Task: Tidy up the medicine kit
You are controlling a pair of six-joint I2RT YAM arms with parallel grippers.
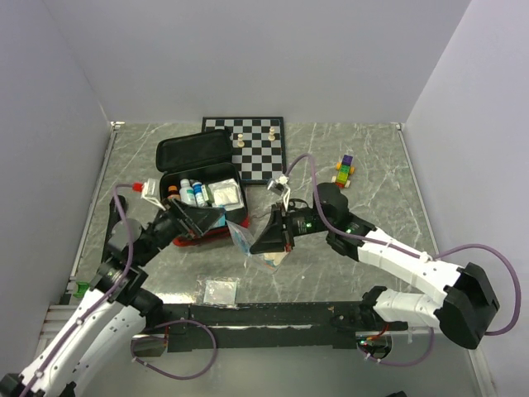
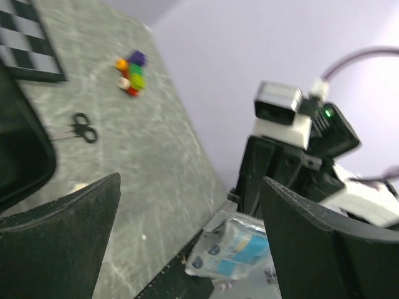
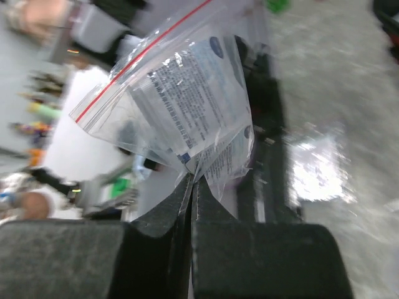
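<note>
Plastic zip bag (image 3: pixel 181 93) is clamped by one edge in my right gripper (image 3: pixel 192 177), presumably so it hangs free for packing; my left gripper (image 2: pixel 190 180) faces it, jaws apart.

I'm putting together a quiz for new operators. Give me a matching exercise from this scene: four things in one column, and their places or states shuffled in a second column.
Things:
1. zip bag
2. medicine kit
3. coloured blocks
4. left claw

Places or states:
A. open, holding nothing
B. standing right of the chessboard
C. pinched in the shut right claw
D. open, with bottles inside

Pairs: 1-C, 2-D, 3-B, 4-A
</note>
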